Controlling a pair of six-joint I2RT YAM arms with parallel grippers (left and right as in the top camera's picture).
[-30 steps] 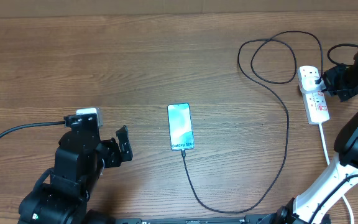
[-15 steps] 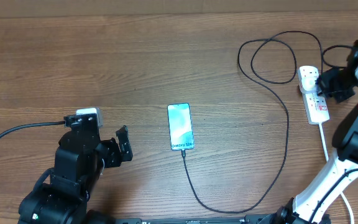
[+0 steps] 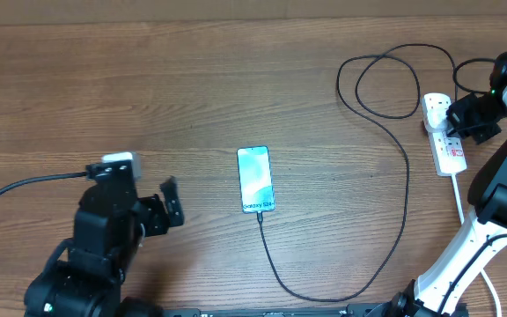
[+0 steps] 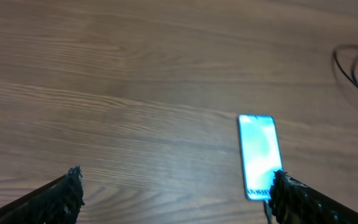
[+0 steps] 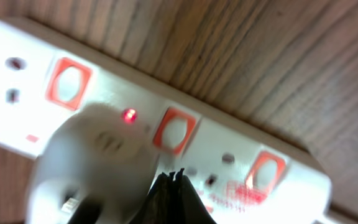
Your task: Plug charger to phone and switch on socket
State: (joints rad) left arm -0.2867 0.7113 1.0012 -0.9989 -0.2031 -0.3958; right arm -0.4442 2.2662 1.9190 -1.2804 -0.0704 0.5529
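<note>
The phone point(image 3: 255, 179) lies flat mid-table with its light screen up; it also shows in the left wrist view point(image 4: 259, 154). The black charger cable point(image 3: 405, 185) runs from the phone's near end, loops right and back to a plug in the white socket strip point(image 3: 447, 136). My left gripper point(image 3: 167, 204) is open and empty, left of the phone. My right gripper point(image 3: 454, 121) is shut, its tips point(image 5: 171, 177) pressed on the strip point(image 5: 229, 155) beside a red-framed switch point(image 5: 174, 130). A small red light point(image 5: 128, 115) glows next to the plug point(image 5: 98, 165).
The thick white cord point(image 3: 459, 201) runs from the strip toward the near edge beside my right arm. A black cable point(image 3: 25, 185) trails left from my left arm. The charger cable forms loops point(image 3: 385, 84) at the back right.
My right gripper has barely moved and is still at the strip. My left gripper has barely moved. The phone and cable have not moved.
</note>
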